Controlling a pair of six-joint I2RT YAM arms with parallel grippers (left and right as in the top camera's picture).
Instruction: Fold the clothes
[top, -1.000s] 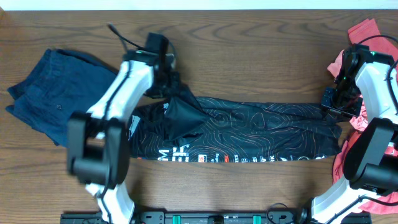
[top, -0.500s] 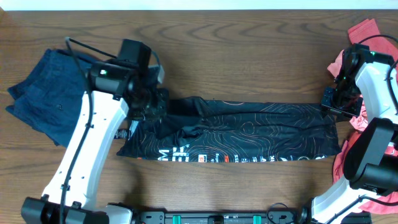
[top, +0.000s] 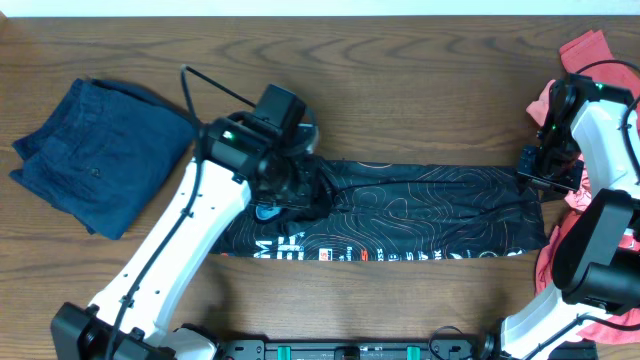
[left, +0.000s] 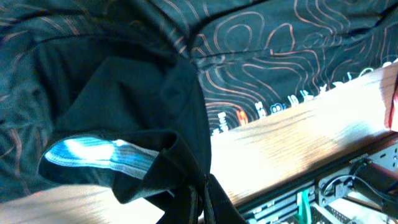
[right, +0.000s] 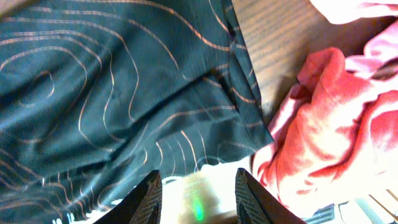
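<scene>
**Sleeve lifted, hem end waiting**

The left claw (left: 202, 196) is clamped on the bunched sleeve of the black shirt (top: 430, 210). From it the shirt stretches flat across the surface (top: 400, 80) to the right claw (right: 198, 177), whose fingers stand apart over the hem corner. A clean fold likely means carrying the lifted end low and straight toward that claw, with the edges matched. The fabric is thin, with orange contour lines, and a pale blue lining (left: 93, 158) shows beside the left claw.
</scene>
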